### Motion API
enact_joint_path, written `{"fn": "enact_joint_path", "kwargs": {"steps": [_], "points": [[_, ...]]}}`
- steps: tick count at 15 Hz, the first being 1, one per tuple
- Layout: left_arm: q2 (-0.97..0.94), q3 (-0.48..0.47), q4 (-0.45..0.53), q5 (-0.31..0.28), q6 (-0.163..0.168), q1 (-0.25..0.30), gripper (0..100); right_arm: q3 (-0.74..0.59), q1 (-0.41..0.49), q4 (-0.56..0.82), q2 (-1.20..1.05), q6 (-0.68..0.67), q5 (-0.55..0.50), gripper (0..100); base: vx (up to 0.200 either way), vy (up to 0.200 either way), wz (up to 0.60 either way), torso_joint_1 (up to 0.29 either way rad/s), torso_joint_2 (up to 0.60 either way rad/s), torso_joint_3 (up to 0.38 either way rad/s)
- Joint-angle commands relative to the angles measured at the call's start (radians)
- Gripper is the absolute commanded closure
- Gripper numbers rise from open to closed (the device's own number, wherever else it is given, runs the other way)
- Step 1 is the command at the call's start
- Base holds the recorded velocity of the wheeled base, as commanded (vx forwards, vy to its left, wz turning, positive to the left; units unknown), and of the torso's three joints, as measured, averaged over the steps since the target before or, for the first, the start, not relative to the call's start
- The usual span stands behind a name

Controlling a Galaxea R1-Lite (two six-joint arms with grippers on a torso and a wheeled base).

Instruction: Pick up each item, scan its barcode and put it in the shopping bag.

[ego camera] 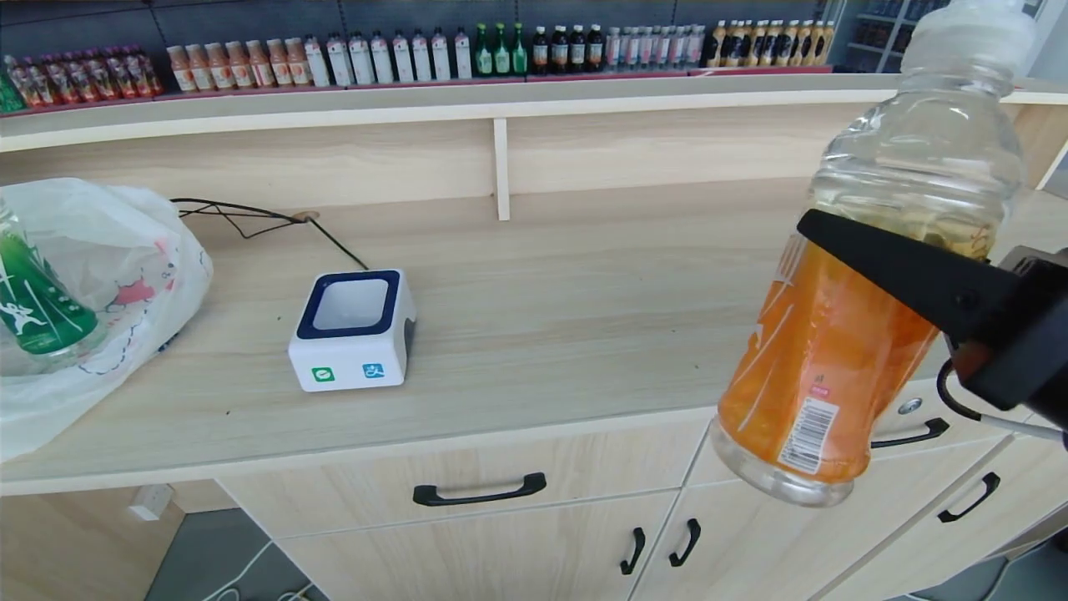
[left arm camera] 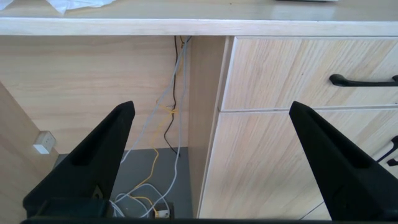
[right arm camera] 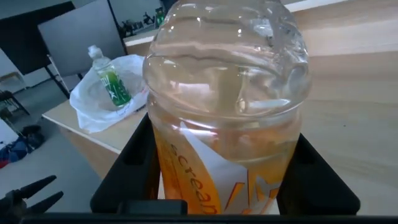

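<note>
A clear bottle with an orange label (ego camera: 834, 351) hangs tilted in the air at the right, over the counter's front edge, its barcode (ego camera: 808, 434) near the base facing me. My right gripper (ego camera: 868, 275) is shut on the bottle (right arm camera: 230, 93) around its middle, one black finger on each side of it. The white scanner with a blue-rimmed window (ego camera: 352, 330) stands on the counter, left of centre. At the far left lies the white shopping bag (ego camera: 108, 275) with a green bottle (ego camera: 37, 300) inside. My left gripper (left arm camera: 208, 162) is open, low in front of the cabinet below the counter.
A black cable (ego camera: 250, 219) runs from the scanner to a hole at the back. A raised shelf with a divider (ego camera: 501, 167) backs the counter (ego camera: 601, 284), and rows of drinks (ego camera: 417, 54) stand behind it. Drawers with black handles (ego camera: 480, 492) lie beneath.
</note>
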State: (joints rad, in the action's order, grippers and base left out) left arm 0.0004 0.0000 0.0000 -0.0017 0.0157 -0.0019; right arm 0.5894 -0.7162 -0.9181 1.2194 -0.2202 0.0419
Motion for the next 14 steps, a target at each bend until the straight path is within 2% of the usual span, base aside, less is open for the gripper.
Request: {"fn": "enact_joint_path", "kwargs": {"steps": [1, 2, 5, 6, 11, 14], "points": [[0.000, 0.000, 0.000, 0.000, 0.000, 0.000, 0, 0.001, 0.000, -0.004, 0.017, -0.030, 0.030, 100, 0.000, 0.000, 0.00, 0.000, 0.00, 0.000], [0.000, 0.000, 0.000, 0.000, 0.000, 0.000, 0, 0.001, -0.002, -0.012, 0.026, -0.051, 0.042, 100, 0.000, 0.000, 0.00, 0.000, 0.00, 0.000], [0.000, 0.000, 0.000, 0.000, 0.000, 0.000, 0, 0.029, -0.009, -0.162, 0.117, -0.166, 0.111, 100, 0.000, 0.000, 0.00, 0.000, 0.00, 0.000], [0.000, 0.000, 0.000, 0.000, 0.000, 0.000, 0, 0.063, -0.043, -0.183, 0.155, -0.186, 0.133, 100, 0.000, 0.000, 0.00, 0.000, 0.00, 0.000], [0.000, 0.000, 0.000, 0.000, 0.000, 0.000, 0, 0.184, -0.184, -0.206, 0.275, -0.275, 0.134, 100, 0.000, 0.000, 0.00, 0.000, 0.00, 0.000], [0.000, 0.000, 0.000, 0.000, 0.000, 0.000, 0, 0.216, -0.215, -0.206, 0.313, -0.321, 0.162, 100, 0.000, 0.000, 0.00, 0.000, 0.00, 0.000]]}}
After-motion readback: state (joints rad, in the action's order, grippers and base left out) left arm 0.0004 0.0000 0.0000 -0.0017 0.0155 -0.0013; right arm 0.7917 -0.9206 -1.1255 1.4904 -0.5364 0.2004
